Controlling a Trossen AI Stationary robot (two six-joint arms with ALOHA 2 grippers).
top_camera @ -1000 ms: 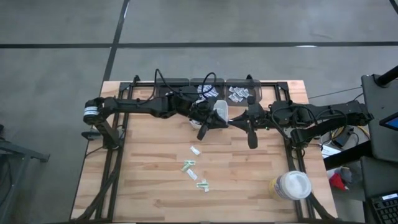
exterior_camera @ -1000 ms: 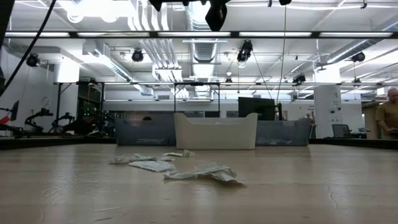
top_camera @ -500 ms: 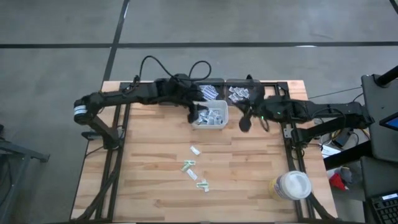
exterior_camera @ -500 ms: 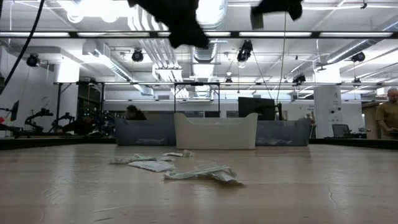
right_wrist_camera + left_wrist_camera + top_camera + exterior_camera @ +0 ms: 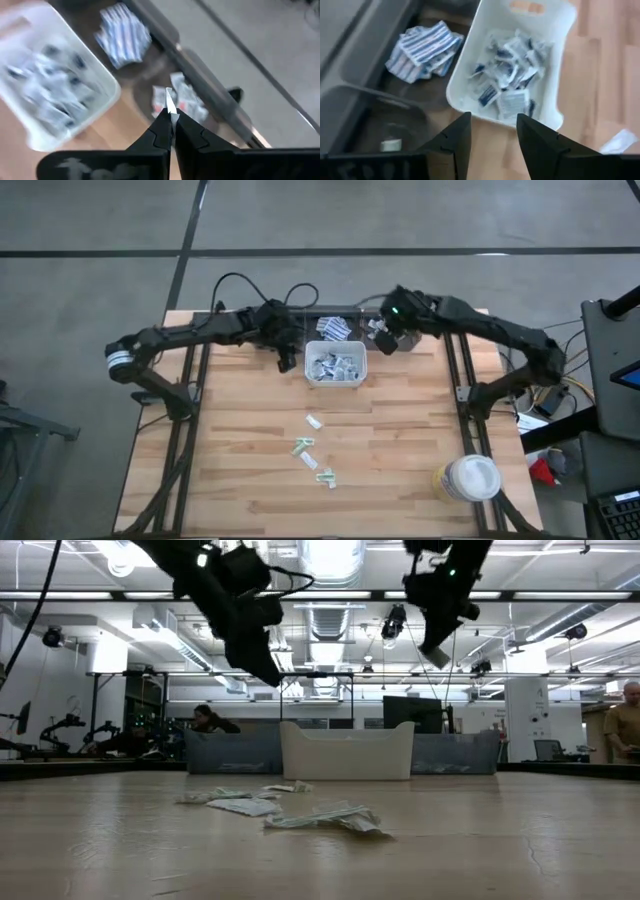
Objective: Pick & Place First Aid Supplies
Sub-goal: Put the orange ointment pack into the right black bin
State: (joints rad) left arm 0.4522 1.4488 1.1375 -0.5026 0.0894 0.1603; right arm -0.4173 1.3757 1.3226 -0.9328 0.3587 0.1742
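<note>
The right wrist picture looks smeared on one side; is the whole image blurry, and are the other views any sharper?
Right wrist view: the white bin is streaked with motion blur, while the right end effector, pinching a sachet, stays fairly crisp. Left wrist view: soft, but the sachets in the bin are readable. Low view: ceiling lights glare, arms are dark silhouettes. High view: evenly lit, sharp.

The white bin [image 5: 336,367] sits mid-table, grey bins [image 5: 385,330] behind it, loose sachets [image 5: 311,450] in front, a tub [image 5: 468,478] front-right.
</note>
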